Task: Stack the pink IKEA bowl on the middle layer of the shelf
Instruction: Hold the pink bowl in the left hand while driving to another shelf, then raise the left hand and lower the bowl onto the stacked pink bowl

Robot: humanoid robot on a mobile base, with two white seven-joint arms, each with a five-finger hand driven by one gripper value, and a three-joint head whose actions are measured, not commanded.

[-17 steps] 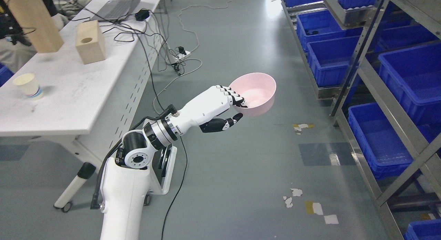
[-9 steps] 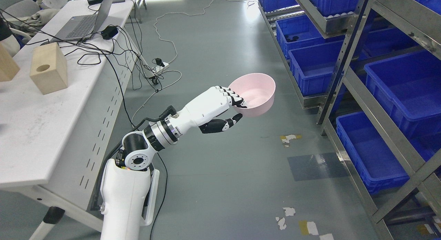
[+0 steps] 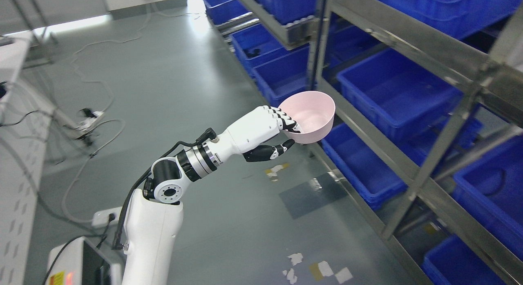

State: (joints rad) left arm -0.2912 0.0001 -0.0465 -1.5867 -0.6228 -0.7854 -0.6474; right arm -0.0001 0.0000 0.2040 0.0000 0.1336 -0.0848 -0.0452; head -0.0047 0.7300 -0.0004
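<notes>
Now my left hand grips the pink bowl by its near rim, fingers inside and thumb beneath, keeping it level over the floor short of the shelf for stacking.

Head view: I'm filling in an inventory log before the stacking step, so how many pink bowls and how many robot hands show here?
pink bowl: 1
left hand, gripping the bowl's rim: 1
Total: 2
</notes>
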